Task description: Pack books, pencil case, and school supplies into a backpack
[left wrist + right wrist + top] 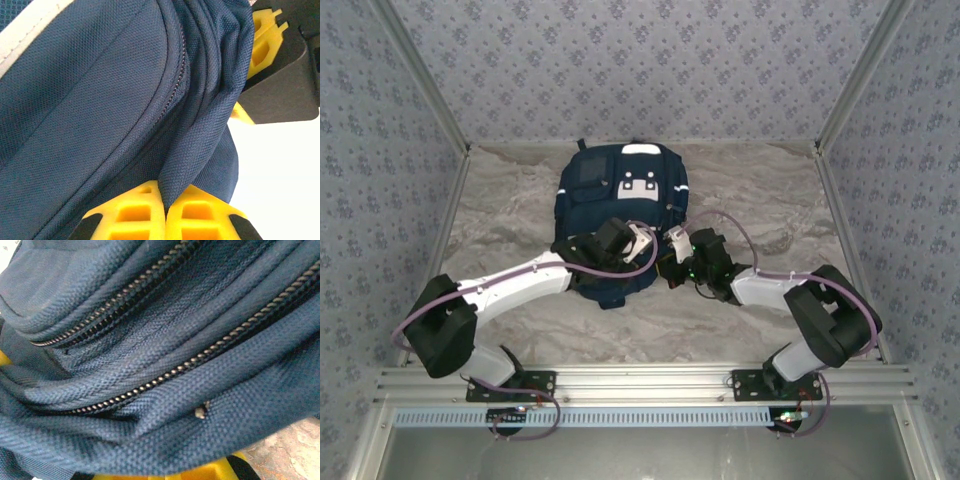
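The navy backpack (pixel 620 190) lies flat in the middle of the table, its white patch at the far end. My left gripper (pixel 165 202) is shut on a fold of the backpack's fabric (pixel 195 150) at its near edge, close to a closed zipper (pixel 175 85). My right gripper (pixel 677 262) is at the backpack's near right side. Its yellow fingers (pixel 200 474) are buried under a bulge of fabric (pixel 165 440) below two zipper lines (pixel 200 362), shut on that fabric. The books, pencil case and school supplies are out of view.
The grey marbled tabletop (pixel 770 220) is walled by patterned panels at the left, back and right. Both arms reach in from the near rail (pixel 640 385), their wrists close together over the backpack's near end.
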Controlling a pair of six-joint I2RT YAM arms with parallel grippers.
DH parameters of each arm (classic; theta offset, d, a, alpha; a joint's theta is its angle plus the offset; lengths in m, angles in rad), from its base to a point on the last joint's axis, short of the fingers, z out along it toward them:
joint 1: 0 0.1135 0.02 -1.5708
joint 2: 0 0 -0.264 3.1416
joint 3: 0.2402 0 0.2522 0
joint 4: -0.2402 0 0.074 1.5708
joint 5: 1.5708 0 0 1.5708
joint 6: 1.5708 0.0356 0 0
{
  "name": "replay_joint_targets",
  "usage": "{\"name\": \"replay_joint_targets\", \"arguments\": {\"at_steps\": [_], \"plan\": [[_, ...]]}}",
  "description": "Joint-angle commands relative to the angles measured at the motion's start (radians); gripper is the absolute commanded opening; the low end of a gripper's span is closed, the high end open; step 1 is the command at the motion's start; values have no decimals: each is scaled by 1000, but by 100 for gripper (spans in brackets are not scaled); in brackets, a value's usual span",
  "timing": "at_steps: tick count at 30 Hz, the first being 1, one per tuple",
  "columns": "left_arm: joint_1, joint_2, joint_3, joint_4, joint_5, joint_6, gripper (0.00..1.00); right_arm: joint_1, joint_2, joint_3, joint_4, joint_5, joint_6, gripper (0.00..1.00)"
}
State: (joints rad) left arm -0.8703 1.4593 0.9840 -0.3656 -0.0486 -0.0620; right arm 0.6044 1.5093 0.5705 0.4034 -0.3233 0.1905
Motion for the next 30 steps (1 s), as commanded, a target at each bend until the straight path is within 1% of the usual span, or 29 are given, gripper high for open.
{"name": "replay_joint_targets", "arguments": {"at_steps": [1, 6, 12, 15, 20, 26, 28, 30], "plan": [[-4, -64, -2, -13, 44, -31, 0, -33, -1, 28, -44, 38, 26, 0], [-15, -64, -8, -24, 40, -30, 0, -99, -33, 33, -89, 69, 35, 0], [-29, -64, -13, -34, 15, -26, 0, -190, -21, 69, -133, 82, 62, 0], [-32, -69, -13, -40, 8, -22, 0, -241, -17, 75, -120, 77, 85, 0], [-54, -55, -5, -37, 9, -6, 0, -291, 58, 157, -130, 48, 94, 0], [-89, -15, 13, -29, 15, 11, 0, -339, 193, 269, -152, 60, 136, 1], [-99, -2, 18, -21, 25, 14, 0, -346, 205, 279, -152, 42, 157, 16], [-110, 16, 31, -14, 33, 16, 0, -339, 162, 249, -125, 73, 162, 29]]}}
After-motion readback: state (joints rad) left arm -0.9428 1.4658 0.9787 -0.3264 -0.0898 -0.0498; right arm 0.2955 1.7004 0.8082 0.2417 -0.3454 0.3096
